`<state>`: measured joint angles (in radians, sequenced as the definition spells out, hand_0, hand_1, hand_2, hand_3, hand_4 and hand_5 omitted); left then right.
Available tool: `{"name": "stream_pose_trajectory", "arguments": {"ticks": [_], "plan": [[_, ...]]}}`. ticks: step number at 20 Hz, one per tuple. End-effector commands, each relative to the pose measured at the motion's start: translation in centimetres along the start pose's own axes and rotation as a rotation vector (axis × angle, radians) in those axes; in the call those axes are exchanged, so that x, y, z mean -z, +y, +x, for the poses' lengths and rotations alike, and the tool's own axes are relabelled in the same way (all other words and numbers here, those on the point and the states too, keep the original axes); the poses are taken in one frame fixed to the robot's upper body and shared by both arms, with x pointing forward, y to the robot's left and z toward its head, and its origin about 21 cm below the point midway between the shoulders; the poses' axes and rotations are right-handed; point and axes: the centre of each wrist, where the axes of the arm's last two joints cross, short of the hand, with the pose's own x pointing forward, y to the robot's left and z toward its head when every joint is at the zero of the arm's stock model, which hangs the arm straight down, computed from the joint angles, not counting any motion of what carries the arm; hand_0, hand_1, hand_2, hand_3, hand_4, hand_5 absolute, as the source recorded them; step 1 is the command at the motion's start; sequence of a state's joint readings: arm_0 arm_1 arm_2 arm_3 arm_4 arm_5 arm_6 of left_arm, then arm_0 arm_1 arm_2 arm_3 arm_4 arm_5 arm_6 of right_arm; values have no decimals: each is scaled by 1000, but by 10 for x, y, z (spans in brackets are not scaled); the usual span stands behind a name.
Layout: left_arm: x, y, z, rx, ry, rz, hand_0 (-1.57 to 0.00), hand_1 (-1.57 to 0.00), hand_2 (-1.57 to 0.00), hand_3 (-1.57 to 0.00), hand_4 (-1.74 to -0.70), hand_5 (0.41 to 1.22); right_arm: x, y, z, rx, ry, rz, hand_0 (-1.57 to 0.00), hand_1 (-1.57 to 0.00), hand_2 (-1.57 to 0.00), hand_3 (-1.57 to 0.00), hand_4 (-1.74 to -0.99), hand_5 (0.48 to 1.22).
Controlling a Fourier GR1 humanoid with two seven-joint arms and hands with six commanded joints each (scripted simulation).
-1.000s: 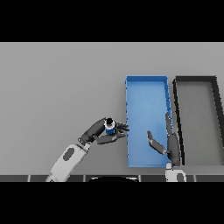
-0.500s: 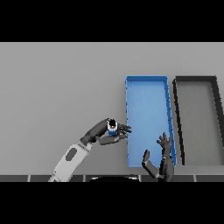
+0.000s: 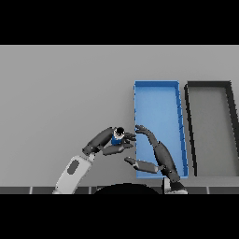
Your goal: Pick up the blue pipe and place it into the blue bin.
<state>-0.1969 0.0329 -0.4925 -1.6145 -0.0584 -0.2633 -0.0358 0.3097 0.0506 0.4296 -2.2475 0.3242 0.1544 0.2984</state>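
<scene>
We see a flat, matt grey table (image 3: 60, 93) stretching across the whole view; from its lower left our white and grey left arm (image 3: 74, 170) rises at a slant, smooth and rounded in its casing, ending in the dark left hand (image 3: 103, 142); its fingers and thumb are curled round the blue pipe (image 3: 116, 137), a short, stubby cylinder with a dark opening at its upper end, held just beside the middle of the left side of the blue bin (image 3: 157, 85) and not inside it. Next comes our right hand (image 3: 156, 151), dark and slender, lying over the lower left part of the blue bin; its fingers are bent to the left and close together, the fingertips reaching toward the pipe without clearly touching it, the thumb pointing off to the left; it holds nothing. The blue bin itself is a long, shallow rectangular tray with thin upright walls and a smooth, plain floor; just beside it on the right stands a black bin (image 3: 208, 84) of the same long rectangular shape, with dark walls and a dull grey floor.
</scene>
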Motion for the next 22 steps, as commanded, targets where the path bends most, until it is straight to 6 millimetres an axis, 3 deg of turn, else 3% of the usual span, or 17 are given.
{"name": "stream_pose_trajectory", "arguments": {"ticks": [1, 5, 10, 14, 17, 19, 22], "plan": [[3, 2, 1, 8, 6, 5, -1571, -1571, -1571, -1571, -1467, 1221, 6, 2, 10, -15, -13, 28, 1, -2, -53, 1, -1296, 556], [4, 5, -1, -8, -23, -4, -1571, -1571, -1571, -1571, -1467, 1221, 30, 11, 24, -43, -34, 146, 1, 0, -43, 1, -1294, 560], [7, 9, 0, -38, -23, -20, -1571, -1571, -1571, -1571, -1467, 1221, 64, 20, 42, -101, -43, 241, -3, -10, -59, 1, -1232, 545], [3, 12, -2, -26, 0, -6, -1571, -1571, -1571, -1571, -1469, 1221, 82, 19, 57, -125, -71, 274, -23, -32, -83, 1, -1186, 521], [3, 10, -1, -16, 5, -9, -1571, -1571, -1571, -1571, -1465, 1221, 91, 18, 61, -140, -80, 312, -69, -108, -166, -44, -1204, 497], [4, 10, -2, -17, 18, -10, -1571, -1571, -1571, -1571, -1517, 1221, 98, 21, 63, -142, -86, 333, -323, -362, -377, -242, -1278, 485], [1, 12, -1, 3, 43, -11, -1571, -1571, -1571, -1571, -1622, 1221, 100, 26, 65, -135, -95, 353, -876, -877, -910, -762, -1467, 518]]}}
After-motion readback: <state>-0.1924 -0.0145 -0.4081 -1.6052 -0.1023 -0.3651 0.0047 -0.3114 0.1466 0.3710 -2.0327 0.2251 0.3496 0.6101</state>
